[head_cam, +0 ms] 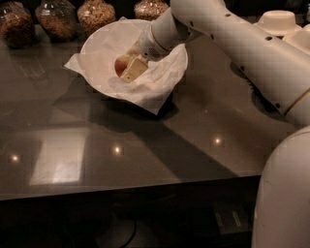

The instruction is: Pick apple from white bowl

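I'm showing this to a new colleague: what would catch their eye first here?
First, the big white robot arm reaching in from the right, its gripper down inside the white bowl at the back left of the dark table. Next, the apple, held in the gripper just above the crumpled paper. A row of glass jars stands behind the bowl.
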{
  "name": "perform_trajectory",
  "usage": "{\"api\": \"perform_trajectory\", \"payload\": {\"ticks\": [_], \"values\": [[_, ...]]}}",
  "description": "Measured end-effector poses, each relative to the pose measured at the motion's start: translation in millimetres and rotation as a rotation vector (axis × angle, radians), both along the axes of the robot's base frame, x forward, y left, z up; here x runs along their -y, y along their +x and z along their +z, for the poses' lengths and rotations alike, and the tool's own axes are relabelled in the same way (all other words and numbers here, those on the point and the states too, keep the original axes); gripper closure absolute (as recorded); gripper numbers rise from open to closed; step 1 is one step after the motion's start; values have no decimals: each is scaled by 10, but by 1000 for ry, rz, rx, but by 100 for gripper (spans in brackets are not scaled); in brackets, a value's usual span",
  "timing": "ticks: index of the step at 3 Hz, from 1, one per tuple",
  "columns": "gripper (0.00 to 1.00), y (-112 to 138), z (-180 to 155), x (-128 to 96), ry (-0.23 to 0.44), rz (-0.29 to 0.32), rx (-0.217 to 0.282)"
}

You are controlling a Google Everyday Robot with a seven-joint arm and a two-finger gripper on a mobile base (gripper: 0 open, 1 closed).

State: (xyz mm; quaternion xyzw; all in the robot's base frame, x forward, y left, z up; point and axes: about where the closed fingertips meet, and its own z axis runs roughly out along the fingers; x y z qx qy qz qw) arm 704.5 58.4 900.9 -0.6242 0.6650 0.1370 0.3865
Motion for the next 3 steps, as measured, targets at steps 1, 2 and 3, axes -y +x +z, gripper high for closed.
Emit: {"api": "perform_trajectory", "payload": {"ticks": [1, 2, 3], "values": [[100, -21, 247, 15, 5, 5, 42], [100, -90, 626, 183, 38, -2, 70], [100, -196, 915, 386, 63, -20, 76]]}}
